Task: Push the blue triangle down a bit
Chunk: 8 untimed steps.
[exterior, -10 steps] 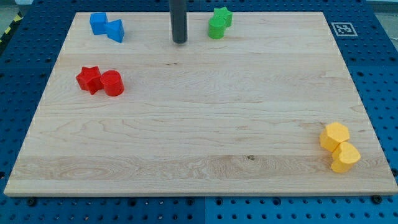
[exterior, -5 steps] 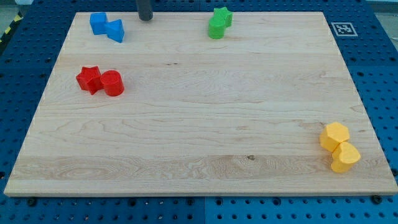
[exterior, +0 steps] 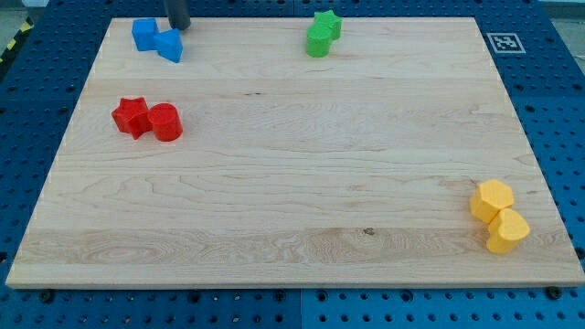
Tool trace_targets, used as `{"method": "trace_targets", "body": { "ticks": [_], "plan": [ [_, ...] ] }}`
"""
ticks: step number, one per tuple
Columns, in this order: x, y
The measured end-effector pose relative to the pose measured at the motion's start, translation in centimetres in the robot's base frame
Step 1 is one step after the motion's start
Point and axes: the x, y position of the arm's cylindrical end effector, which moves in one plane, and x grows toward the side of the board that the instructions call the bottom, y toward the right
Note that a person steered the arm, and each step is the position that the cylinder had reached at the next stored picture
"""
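Note:
The blue triangle (exterior: 170, 45) lies at the view's top left of the wooden board (exterior: 292, 174), touching a second blue block (exterior: 143, 34) on its left. My tip (exterior: 178, 28) is a dark rod coming in from the top edge. Its end sits just above the blue triangle, at its upper right corner, very close to it or touching it.
A red star (exterior: 131, 116) and a red cylinder (exterior: 165, 122) sit together at the left. Two green blocks (exterior: 322, 34) sit at the top middle. Two yellow blocks (exterior: 498, 216) sit at the bottom right. A marker tag (exterior: 504, 42) is at the top right corner.
My tip has moved steadily left along the board's top edge, from the middle to just above the blue triangle. No block has moved.

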Motion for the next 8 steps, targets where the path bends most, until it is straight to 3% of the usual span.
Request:
{"method": "trace_targets", "body": {
  "ticks": [3, 6, 8],
  "plan": [
    [1.8, -2.5],
    [4.2, 1.8],
    [5.1, -0.8]
  ]
}}
